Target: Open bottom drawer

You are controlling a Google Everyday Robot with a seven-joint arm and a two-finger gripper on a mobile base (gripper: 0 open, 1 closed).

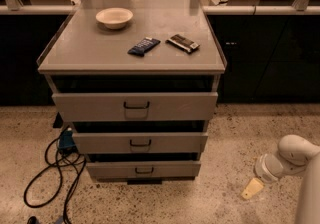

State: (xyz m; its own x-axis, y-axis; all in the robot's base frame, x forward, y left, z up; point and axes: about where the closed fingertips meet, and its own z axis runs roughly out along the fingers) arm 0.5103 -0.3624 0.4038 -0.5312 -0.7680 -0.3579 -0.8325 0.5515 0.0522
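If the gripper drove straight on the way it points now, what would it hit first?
Probably the speckled floor. The gripper hangs low, right of the bottom drawer, and points down and leftward, so it would likely land short of the drawer. Depth is unclear.

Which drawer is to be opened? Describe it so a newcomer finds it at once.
Find the grey cabinet with a bowl on top. The bottom drawer is the lowest of the three in its front, with the shallowest front panel and a small dark handle. The gripper hangs low to its right, apart from it.
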